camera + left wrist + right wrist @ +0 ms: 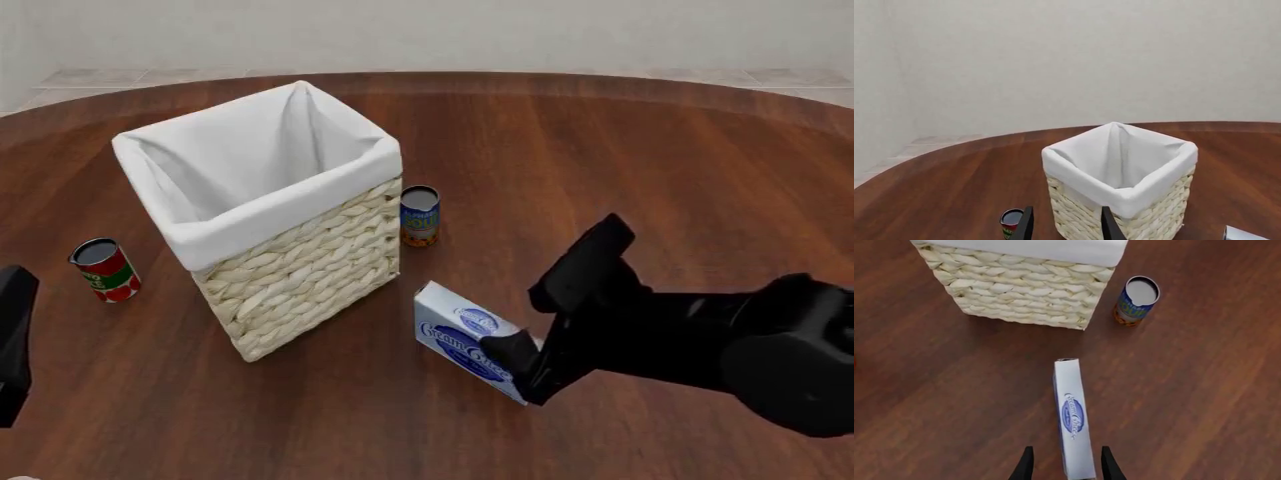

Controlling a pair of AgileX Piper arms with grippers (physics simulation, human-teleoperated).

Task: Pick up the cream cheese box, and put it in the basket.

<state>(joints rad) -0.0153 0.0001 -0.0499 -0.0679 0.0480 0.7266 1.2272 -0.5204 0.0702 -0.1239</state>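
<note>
Wooden table (641, 150): blue can (419, 215) apparently beside basket (300, 260).

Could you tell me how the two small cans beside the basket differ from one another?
The red can has a red-and-green label and a dark top; the blue can is blue and orange with a pale grey top. The red can stands on the left of the basket, apart from it; the blue can stands by its right corner, closer to the cream cheese box. Both are upright and similar in size.
</note>
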